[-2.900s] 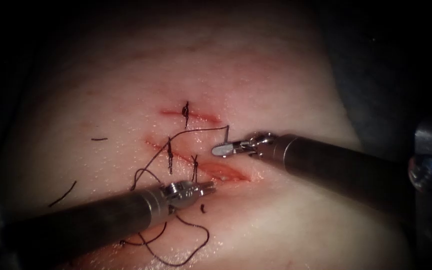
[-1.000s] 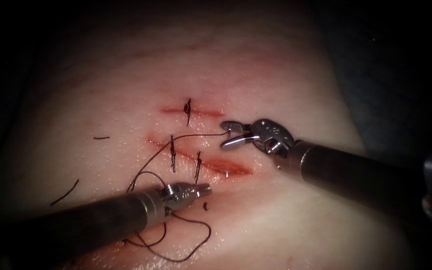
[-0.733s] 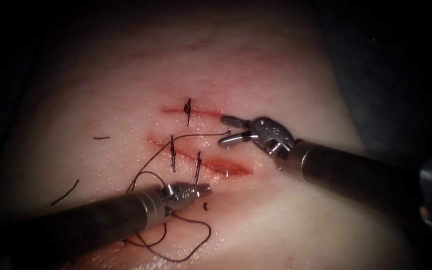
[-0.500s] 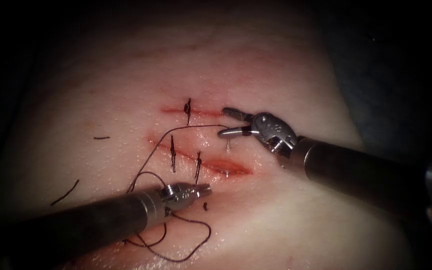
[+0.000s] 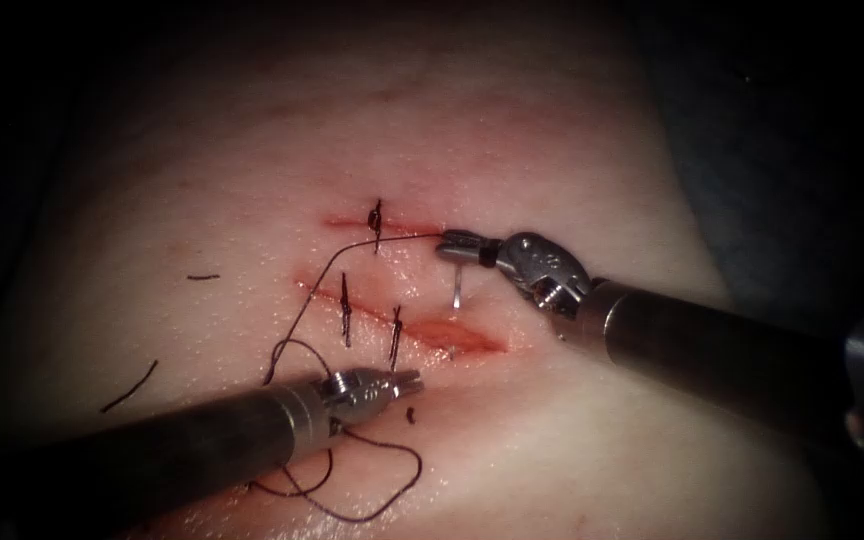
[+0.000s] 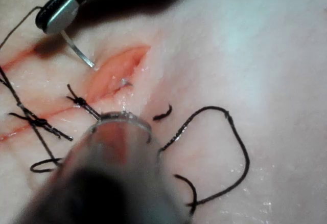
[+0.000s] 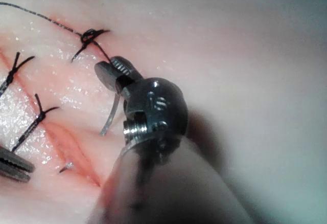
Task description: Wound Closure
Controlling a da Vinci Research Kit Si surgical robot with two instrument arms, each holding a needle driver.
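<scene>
Short cut thread end [image 5: 126, 387] seen lying far left on tissue [image 5: 552, 150]. Left claw [image 5: 404, 380] seen closed, nothing held, resting just left of cut [image 5: 452, 335] below two stitches [image 5: 346, 308]. Loose thread [image 5: 392, 490] looped on tissue beneath its shaft. Right claw [image 5: 457, 243] clamped shut on needle [image 5: 460, 287] near its thread end, right of cut; needle run downward into tissue at cut's upper edge, tip showing inside open cut. Thread run leftward from claw.

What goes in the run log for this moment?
right end effector: shut on needle, near thread end | needle: in tissue, through cut's upper edge | left end effector: shut, empty
</scene>
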